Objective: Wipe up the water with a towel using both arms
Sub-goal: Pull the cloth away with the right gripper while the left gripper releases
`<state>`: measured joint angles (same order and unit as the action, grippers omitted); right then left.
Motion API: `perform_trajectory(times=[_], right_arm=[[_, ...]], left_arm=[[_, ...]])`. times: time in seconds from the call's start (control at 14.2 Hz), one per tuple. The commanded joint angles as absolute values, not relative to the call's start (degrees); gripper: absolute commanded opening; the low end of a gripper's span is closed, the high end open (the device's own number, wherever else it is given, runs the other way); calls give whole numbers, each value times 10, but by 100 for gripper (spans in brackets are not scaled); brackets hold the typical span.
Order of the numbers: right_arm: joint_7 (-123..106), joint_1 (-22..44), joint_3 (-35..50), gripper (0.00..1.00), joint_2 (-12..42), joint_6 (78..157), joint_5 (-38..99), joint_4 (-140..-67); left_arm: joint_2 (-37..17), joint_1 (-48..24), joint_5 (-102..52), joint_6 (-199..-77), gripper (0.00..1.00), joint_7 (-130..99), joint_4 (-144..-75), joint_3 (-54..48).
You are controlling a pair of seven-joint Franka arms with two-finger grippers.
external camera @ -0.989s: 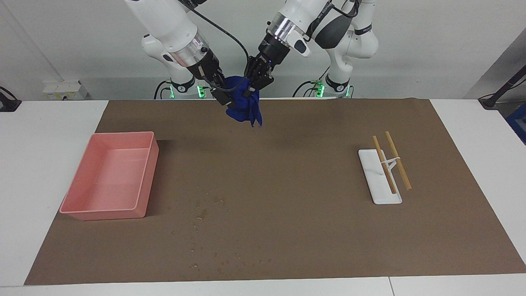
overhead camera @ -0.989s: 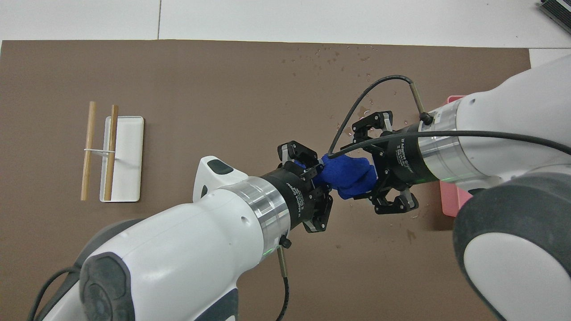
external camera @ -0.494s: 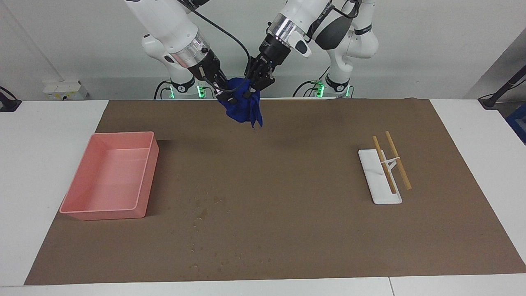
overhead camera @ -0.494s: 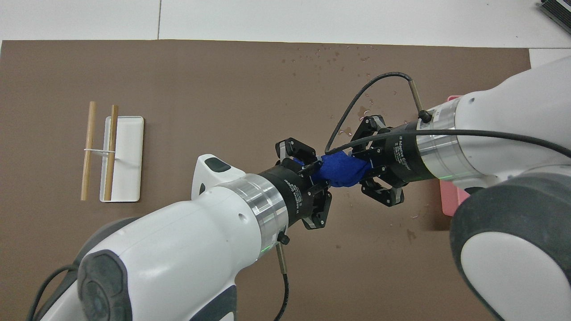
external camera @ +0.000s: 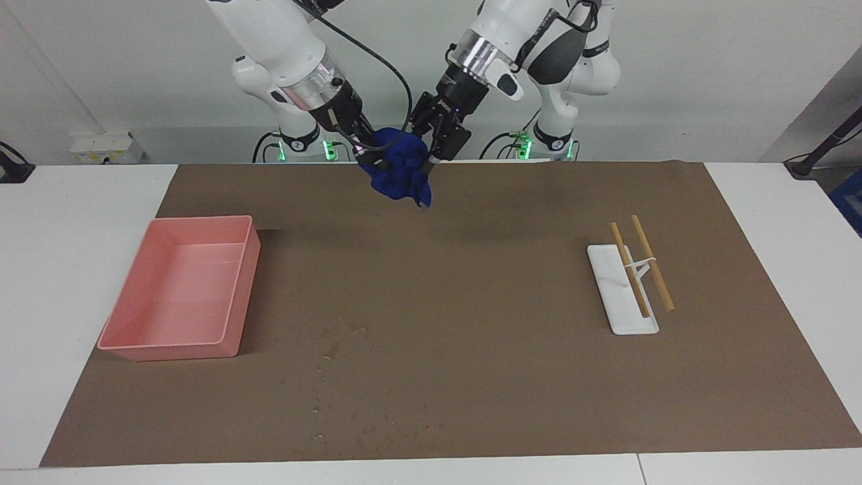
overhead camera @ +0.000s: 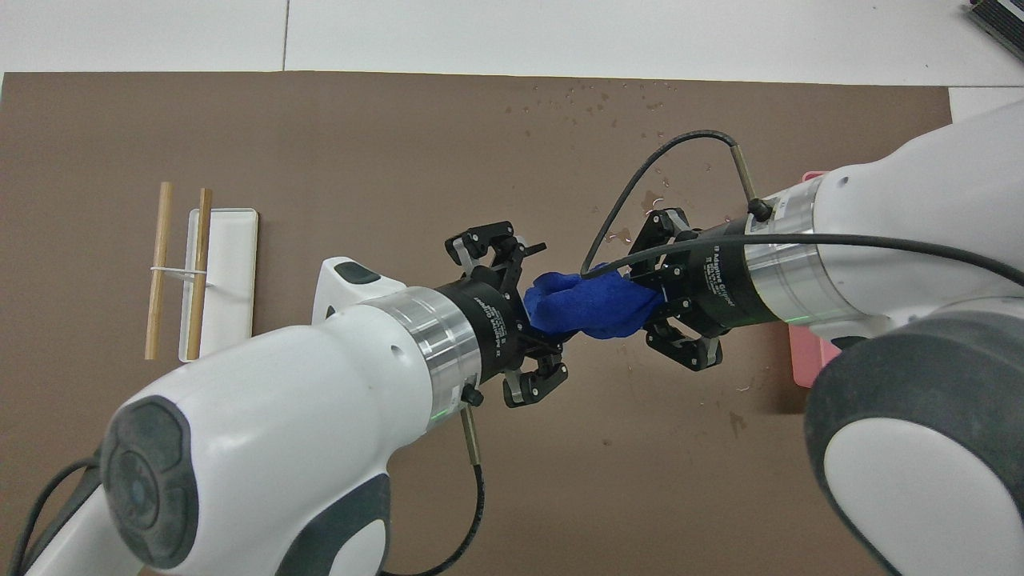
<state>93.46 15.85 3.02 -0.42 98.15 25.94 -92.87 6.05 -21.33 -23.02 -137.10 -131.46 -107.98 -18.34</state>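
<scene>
- right gripper (overhead camera: pixel 652 308) is clamped on the towel (overhead camera: pixel 588 306), up in the air over the brown mat (external camera: pixel 471 337)
- left gripper (overhead camera: pixel 538 308) sits right beside it, fingers spread apart
- water (external camera: pixel 330 353) droplets sit on the mat next to the pink bin (external camera: pixel 135 347) on the bench (external camera: pixel 67 236)

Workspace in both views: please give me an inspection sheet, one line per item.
Surface: brown mat on a white table.
Job's things: towel held in the air; water drops on the mat beside the pink bin.
Clutter: pink bin; white rack with two sticks.
Grippers: right gripper shut on towel; left gripper open beside it.
Cables: black cable looping over the right wrist.
Surroundings: wall, outlet box.
</scene>
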Motion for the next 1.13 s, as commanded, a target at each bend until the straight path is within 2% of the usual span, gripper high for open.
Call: perform_trajectory(times=[0.0,0.14,0.42,0.57,0.78,1.06], right_arm=[[901,144,30,0,-12,1014,265,-939],[863,122,30,0,-11,1041,265,-945],[746,79,29,0,32,1082,258,-944],[660,56,29,0,54,1129,226,-945],[557,32,29,0,109,1197,156,-929],[406,2,28,0,204,1274,113,-891]], left_arm=[[74,-179,-228,-1285,100,-1214,-1075,-183],[80,-143,-228,-1212,100,-1114,-1072,-183],[92,-50,-228,-1074,100,-876,-1070,-181],[102,2,-227,-1014,100,-754,-1070,-180],[111,49,-152,-935,100,-537,-1070,-179],[114,61,-68,-903,100,-333,-1071,-163]])
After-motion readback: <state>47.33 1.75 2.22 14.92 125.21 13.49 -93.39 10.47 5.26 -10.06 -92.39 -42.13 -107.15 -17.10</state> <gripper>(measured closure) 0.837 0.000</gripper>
